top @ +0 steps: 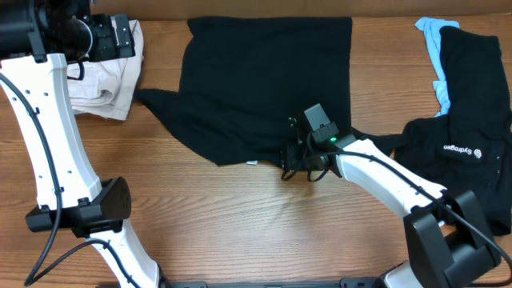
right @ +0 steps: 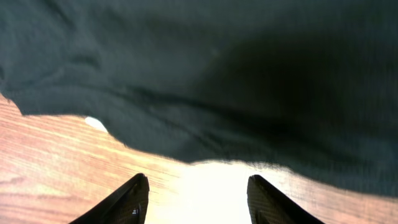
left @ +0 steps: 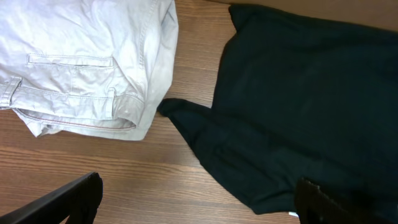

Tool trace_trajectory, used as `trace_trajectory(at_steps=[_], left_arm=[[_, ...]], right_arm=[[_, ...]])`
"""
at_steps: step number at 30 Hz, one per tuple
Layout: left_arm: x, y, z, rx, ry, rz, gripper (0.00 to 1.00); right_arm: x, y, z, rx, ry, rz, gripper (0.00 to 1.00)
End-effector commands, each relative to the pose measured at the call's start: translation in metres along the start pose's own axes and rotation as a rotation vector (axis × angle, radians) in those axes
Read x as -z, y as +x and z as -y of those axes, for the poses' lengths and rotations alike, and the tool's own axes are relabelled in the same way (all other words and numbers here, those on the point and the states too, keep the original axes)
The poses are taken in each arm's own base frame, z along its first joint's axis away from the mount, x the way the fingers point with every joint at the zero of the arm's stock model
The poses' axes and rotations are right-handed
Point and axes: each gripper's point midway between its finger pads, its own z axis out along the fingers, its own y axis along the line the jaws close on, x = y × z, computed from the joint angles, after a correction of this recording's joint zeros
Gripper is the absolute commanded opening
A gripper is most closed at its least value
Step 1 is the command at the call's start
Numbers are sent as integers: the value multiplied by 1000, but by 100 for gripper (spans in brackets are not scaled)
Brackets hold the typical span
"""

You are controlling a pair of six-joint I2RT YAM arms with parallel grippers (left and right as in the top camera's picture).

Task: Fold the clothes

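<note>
A plain black T-shirt (top: 264, 88) lies spread on the wooden table, with a small white tag (top: 252, 163) at its near edge. It also shows in the left wrist view (left: 298, 106) and the right wrist view (right: 205, 74). My right gripper (top: 300, 164) is open and empty at the shirt's near hem, fingers over bare wood (right: 198, 196). My left gripper (left: 199, 202) is open and empty, high at the back left above the table. A black shirt with white logo text (top: 460, 148) and a light-blue piece (top: 436, 48) lie at the right.
A pale beige folded garment (top: 104, 80) lies at the back left, just left of the black shirt's sleeve (left: 93, 68). The left arm's white links (top: 48, 144) stand along the left side. Bare wood (top: 240, 224) runs along the front.
</note>
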Motion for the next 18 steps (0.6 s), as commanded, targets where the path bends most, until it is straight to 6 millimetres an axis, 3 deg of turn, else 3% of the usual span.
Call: trace_trajectory(at_steps=[1,10,18], left_arm=[[-5,1,4,-28,14,-10,100],[-5,1,4,-28,14,-10,100],[-6,1,4,-27,14,-15,100]], right_arm=[[-13,-14,2,68,21,34,55],[-34,-15,12,65,57,27,54],[-36,22,30,-46,131,-120,61]])
